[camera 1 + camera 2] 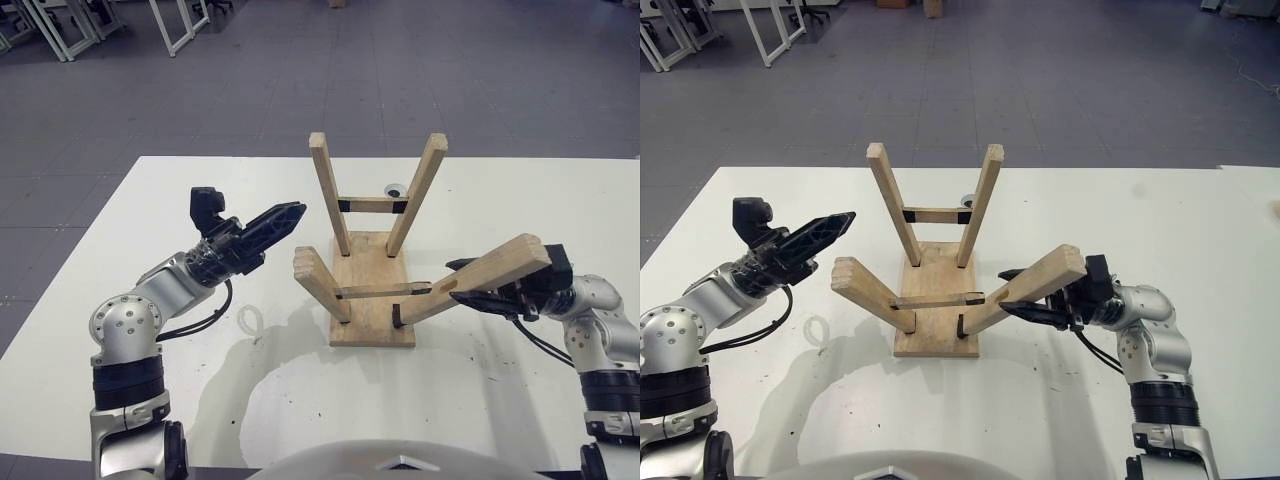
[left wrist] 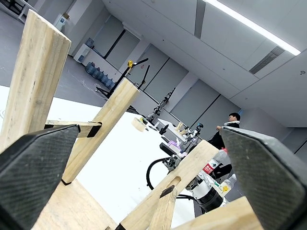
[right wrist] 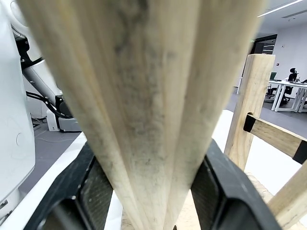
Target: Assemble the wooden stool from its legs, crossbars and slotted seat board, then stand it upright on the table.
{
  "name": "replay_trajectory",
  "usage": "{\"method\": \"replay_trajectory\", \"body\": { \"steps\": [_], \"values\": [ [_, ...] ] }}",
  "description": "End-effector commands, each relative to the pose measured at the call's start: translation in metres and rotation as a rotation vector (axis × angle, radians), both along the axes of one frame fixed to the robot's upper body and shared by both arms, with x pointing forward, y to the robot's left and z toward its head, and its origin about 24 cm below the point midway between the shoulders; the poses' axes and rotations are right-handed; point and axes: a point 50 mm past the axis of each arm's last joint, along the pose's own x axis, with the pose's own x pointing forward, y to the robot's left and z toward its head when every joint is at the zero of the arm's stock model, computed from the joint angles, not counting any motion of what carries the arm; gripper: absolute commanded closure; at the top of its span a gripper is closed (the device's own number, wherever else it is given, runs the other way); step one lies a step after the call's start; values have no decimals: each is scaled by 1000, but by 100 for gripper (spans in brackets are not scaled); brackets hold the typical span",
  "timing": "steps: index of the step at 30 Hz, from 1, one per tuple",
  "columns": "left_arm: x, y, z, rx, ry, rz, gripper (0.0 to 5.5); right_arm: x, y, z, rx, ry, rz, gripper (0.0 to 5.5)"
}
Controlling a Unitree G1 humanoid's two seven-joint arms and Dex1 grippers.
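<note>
At the middle of the white worktop (image 1: 520, 200) you have the stool (image 1: 378, 252) upside down: its seat board (image 1: 372, 322) rests flat on the surface and all four legs stick up from it. The far left leg (image 1: 329, 195) and far right leg (image 1: 417, 195) stand steep, leaning slightly apart towards their tops, and the far crossbar (image 1: 370, 205) joins them. The near left leg (image 1: 320, 283) and near right leg (image 1: 495, 270) splay much wider, each tilting out over its own side of the board, with the near crossbar (image 1: 380, 291) running between them low down. Your right gripper (image 1: 462, 282) is clamped on the near right leg partway up, one black finger above the wood and one below; the right wrist view shows the wood squeezed tight in its grip. Your left gripper (image 1: 295, 213) hovers above the worktop just left of the stool, pointing towards the left legs and touching nothing. The left wrist view shows its pads (image 2: 36, 167) standing apart with the legs framed between them. Farther out, a small clear ring (image 1: 248, 321) lies on the worktop near the board's left edge, and a small round black-and-white object (image 1: 396, 188) sits behind the far crossbar. Dark specks dot the worktop near you.
</note>
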Motion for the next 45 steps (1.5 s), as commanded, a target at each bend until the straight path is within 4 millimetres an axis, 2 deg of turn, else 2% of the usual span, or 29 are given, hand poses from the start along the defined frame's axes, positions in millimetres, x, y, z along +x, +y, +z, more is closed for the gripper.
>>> {"method": "replay_trajectory", "body": {
  "steps": [1, 5, 9, 14, 18, 24, 30, 36, 42, 45],
  "values": [
    [-1, 1, 0, 35, 11, 5, 1, 6, -2, 0, -59, -9, 6, 346],
    [-2, 1, -2, 36, 14, 14, 1, 13, -4, 7, -77, -27, 19, 346],
    [-3, 2, -3, 39, 18, 20, 1, 12, -5, 9, -84, -23, 28, 346],
    [-2, 2, -3, 51, 17, 26, 1, 9, -4, 6, -107, -23, 40, 346],
    [-2, 1, -3, 63, 15, 31, 1, 14, -2, 0, -200, -18, -6, 346],
    [-4, -1, -3, 85, 14, 37, 1, 12, 10, -3, -340, 40, -52, 346],
    [-5, 1, -5, 85, 17, 62, 1, 17, 22, 19, -377, 18, -41, 346],
    [-4, 0, -7, 76, 14, 81, 1, 20, 30, 26, -406, 9, -13, 346],
    [-4, 0, -9, 74, 17, 102, 1, 8, 36, 21, -394, 31, 34, 346],
    [-4, 0, -10, 76, 19, 111, 1, 13, 43, 22, -409, 21, 35, 346]
  ]
}}
